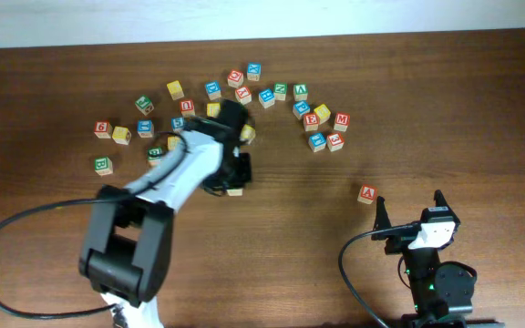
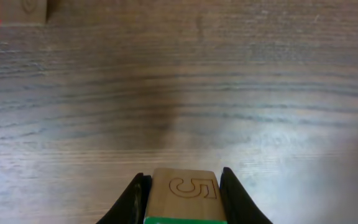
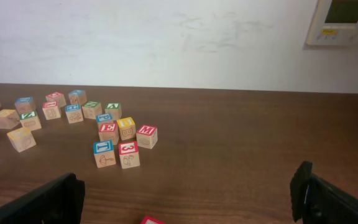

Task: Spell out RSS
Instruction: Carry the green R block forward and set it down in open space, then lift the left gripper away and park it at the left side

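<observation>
Wooden block [image 2: 184, 198] carved with an outline reading as a 5, green along its near edge, pinched between the two dark fingers [image 2: 132, 202] of the left gripper [image 2: 184, 190], one finger pressed against each side. From overhead, placed just left of the middle of the table [image 1: 481, 109], a little nearer the far edge than the near one. Impossible to tell from either view whether lifted or resting on the wood.

Left arm [image 1: 176, 173] stretched on a diagonal from the near-left corner toward the middle, wrist tipped down over the block. Bare wood grain ahead of the fingers, with one red-edged block [image 2: 11, 11] well apart at the upper left of the wrist view.

Scattered blocks [image 1: 323, 114] strung in a loose arc near the far edge, from left of centre to right of centre, several just beside or partly hidden behind the left arm.

Lone red block [image 1: 366, 193] lettered A toward the near-right part, well apart from the arc, just ahead of the right gripper [image 1: 408, 211]. Right gripper parked near the near edge toward the right corner, pointing at the far edge, fingers spread wide, holding nothing.
</observation>
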`<move>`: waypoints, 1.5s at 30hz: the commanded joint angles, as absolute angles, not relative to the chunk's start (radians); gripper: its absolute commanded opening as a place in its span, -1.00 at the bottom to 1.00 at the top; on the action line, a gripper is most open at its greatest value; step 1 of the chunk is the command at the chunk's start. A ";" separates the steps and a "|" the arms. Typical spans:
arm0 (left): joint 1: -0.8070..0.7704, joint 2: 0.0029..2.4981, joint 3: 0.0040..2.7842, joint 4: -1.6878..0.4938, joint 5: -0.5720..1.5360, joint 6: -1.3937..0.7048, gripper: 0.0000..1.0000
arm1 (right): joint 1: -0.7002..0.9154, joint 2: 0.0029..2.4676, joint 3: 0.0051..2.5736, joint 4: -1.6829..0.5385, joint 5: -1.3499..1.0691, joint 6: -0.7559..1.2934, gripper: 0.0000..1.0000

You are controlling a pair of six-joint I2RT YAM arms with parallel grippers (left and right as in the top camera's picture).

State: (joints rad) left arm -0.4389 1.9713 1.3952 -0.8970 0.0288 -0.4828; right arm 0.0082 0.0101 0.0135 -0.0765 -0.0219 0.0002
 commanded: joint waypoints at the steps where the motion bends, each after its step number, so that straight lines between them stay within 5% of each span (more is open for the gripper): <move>1: -0.520 1.977 1.392 -0.889 -0.199 -0.593 -0.59 | 0.012 0.004 0.006 -0.079 -0.010 0.005 0.97; 21: -0.546 2.048 1.378 -0.849 -0.041 -0.614 -0.35 | 0.012 0.004 0.006 -0.079 -0.010 0.005 0.97; 25: -0.545 2.048 1.378 -0.846 -0.048 -0.614 -0.45 | 0.012 0.004 0.006 -0.079 -0.010 0.005 0.97; 26: -0.544 2.048 1.379 -0.845 -0.048 -0.614 -0.36 | 0.012 0.004 0.006 -0.079 -0.010 0.005 0.97; 29: -0.544 2.048 1.379 -0.840 -0.048 -0.614 0.37 | 0.012 0.004 0.006 -0.079 -0.010 0.005 0.97; 34: -0.540 2.041 1.453 -0.875 -0.046 -0.597 0.53 | 0.012 0.004 0.006 -0.079 -0.010 0.005 0.97; 39: -0.437 2.016 1.865 -1.106 -0.047 -0.518 0.59 | 0.012 0.004 0.006 -0.079 -0.010 0.005 0.97; 40: -0.400 2.015 1.950 -1.132 -0.048 -0.455 0.92 | 0.012 0.004 0.006 -0.079 -0.010 0.005 0.97; 45: -0.228 2.019 1.977 -1.221 -0.048 -0.417 0.99 | 0.012 0.004 0.006 -0.079 -0.010 0.005 0.97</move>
State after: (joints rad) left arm -0.3115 2.0212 1.9732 -1.1881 -0.0483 -0.4564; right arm 0.0082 0.0101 0.0135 -0.0761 -0.0219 0.0002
